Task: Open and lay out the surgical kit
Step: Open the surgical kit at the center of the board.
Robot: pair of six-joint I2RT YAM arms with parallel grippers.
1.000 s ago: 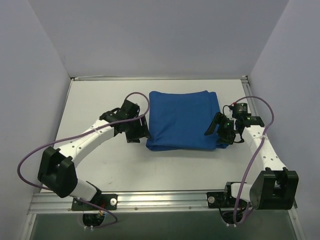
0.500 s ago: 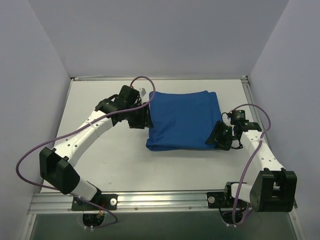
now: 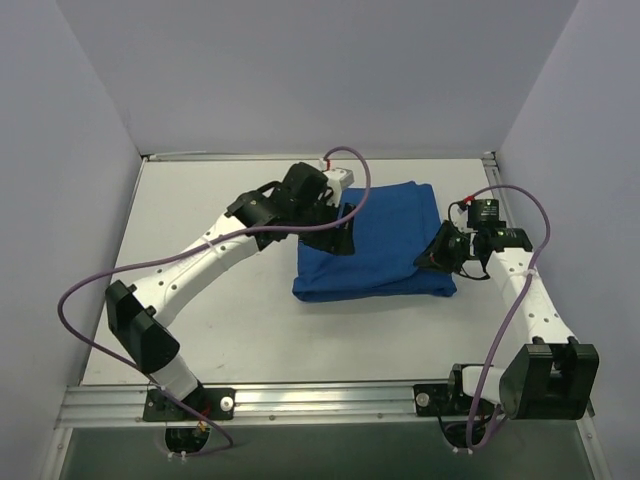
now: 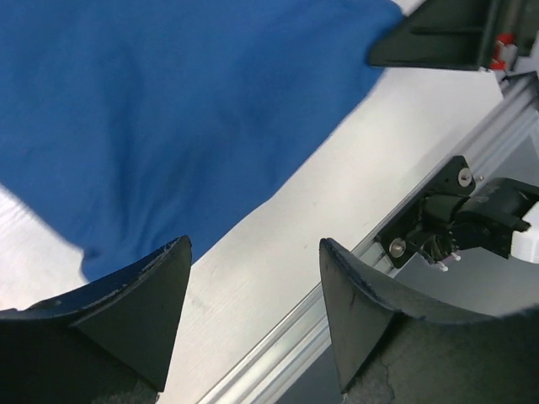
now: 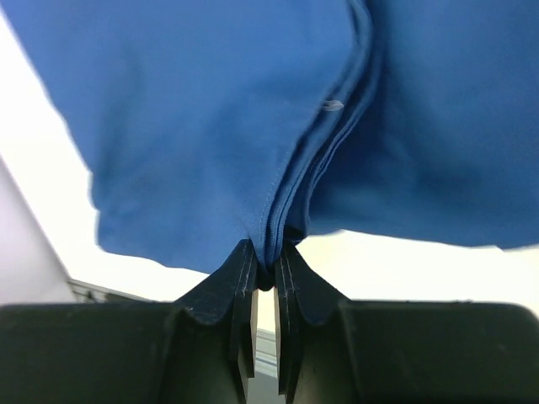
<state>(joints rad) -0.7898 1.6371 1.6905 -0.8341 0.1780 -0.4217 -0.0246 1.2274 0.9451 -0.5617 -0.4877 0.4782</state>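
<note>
The surgical kit is a folded royal-blue cloth wrap (image 3: 385,250) lying mid-table; the tray and instruments are hidden inside it. My right gripper (image 3: 438,252) sits at the wrap's right edge. In the right wrist view its jaws (image 5: 268,255) are pinched shut on a seamed fold of the blue cloth (image 5: 210,126). My left gripper (image 3: 338,235) hovers over the wrap's left part. In the left wrist view it (image 4: 254,252) is open with nothing between its fingers, the blue cloth (image 4: 168,109) lying beyond them.
The white table (image 3: 200,200) is boxed in by grey walls on the left, back and right. An aluminium rail (image 3: 300,400) runs along the near edge, also seen in the left wrist view (image 4: 337,320) beside the right arm's base mount (image 4: 459,223).
The left arm swung from the wrap's left side up and over it, jaws still open. The right gripper closed on the cloth's right edge.
</note>
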